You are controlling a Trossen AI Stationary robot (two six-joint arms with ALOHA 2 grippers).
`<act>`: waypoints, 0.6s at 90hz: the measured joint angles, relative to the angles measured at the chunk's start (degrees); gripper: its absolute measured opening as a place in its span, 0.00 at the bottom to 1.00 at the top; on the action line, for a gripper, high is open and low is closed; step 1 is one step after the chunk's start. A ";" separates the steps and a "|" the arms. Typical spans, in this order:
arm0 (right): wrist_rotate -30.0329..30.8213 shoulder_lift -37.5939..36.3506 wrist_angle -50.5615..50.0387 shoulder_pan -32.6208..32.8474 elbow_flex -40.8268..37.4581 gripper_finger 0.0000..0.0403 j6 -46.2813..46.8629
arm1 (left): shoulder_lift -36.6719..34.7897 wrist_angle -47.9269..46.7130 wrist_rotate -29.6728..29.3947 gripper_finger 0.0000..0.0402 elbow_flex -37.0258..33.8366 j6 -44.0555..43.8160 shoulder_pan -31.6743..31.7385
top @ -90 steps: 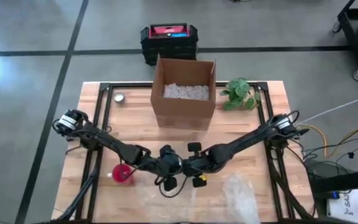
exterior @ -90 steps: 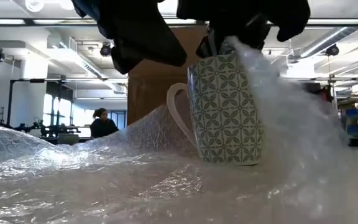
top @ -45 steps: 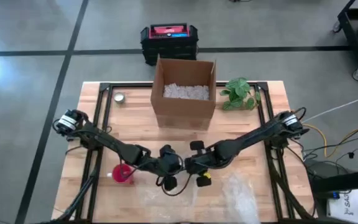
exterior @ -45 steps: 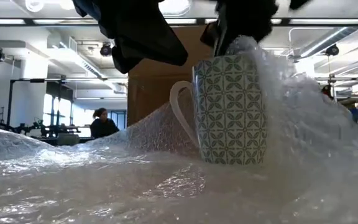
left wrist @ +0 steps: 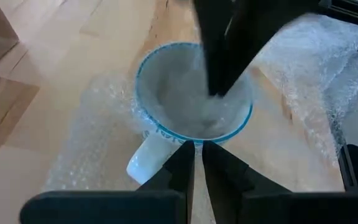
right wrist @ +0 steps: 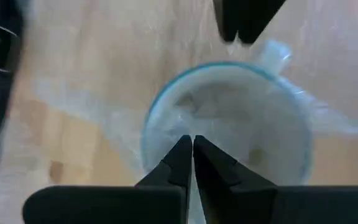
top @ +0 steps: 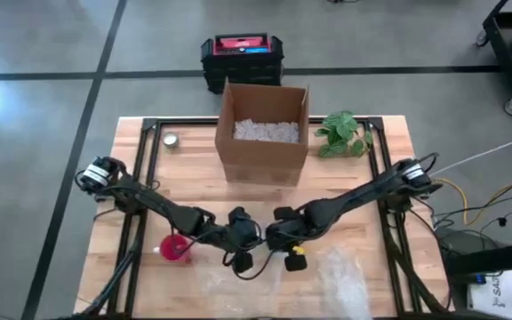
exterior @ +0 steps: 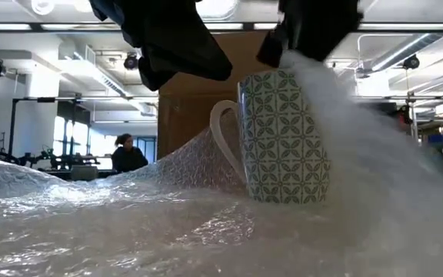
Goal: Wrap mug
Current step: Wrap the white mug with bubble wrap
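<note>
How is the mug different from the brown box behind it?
The mug is white with a green leaf pattern and a blue rim; the cardboard box is plain brown. The mug is round with a handle; the box is square with none. The mug stands on bubble wrap, with some pulled up over its rim, while the box sits on bare table. The box looks much bigger from above. Both stand upright and open at the top.

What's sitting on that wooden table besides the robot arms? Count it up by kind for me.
Mug: 1
Bubble wrap: 2
Cardboard box: 1
Green plant: 1
Red cup: 1
Small round tin: 1
Total: 7
</note>
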 joint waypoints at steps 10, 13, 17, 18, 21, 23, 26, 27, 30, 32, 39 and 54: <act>-0.27 2.80 0.79 -0.21 0.29 0.00 -0.79 | 0.00 0.02 0.01 0.05 0.00 0.00 0.01; -0.32 3.41 0.79 -0.38 0.31 0.00 -0.83 | 0.00 0.01 0.00 0.05 0.00 0.00 0.02; -0.23 4.08 0.86 -0.62 0.30 0.00 -0.82 | 0.00 0.08 0.00 0.05 0.00 0.00 0.02; -0.21 4.32 0.95 -0.69 0.30 0.00 -0.82 | 0.00 0.12 0.00 0.05 0.00 0.00 0.02; -0.03 4.80 1.23 -0.86 0.30 0.00 -0.78 | 0.00 0.15 0.00 0.05 0.00 0.00 0.00; 0.17 4.90 1.52 -1.02 0.30 0.00 -0.72 | 0.00 0.13 0.00 0.05 0.00 0.00 0.00; 0.60 5.05 2.15 -1.21 0.28 0.00 -0.54 | 0.00 0.15 0.00 0.05 0.00 0.00 0.02; 0.88 5.13 2.37 -1.28 0.27 0.00 -0.52 | 0.00 0.15 0.00 0.05 0.00 0.00 0.02; 1.94 5.32 2.95 -1.44 0.26 0.00 -0.47 | 0.00 0.13 0.02 0.05 0.00 0.00 0.00; 2.90 5.33 3.20 -1.51 0.26 0.00 -0.42 | 0.00 0.16 0.00 0.05 0.00 0.00 0.00; 4.53 4.97 3.21 -1.72 0.25 0.00 -0.36 | 0.00 0.15 0.01 0.05 0.00 0.00 0.00; 3.88 1.87 -1.48 -1.67 1.73 0.01 -0.54 | -0.10 0.09 0.02 0.05 0.00 0.00 0.00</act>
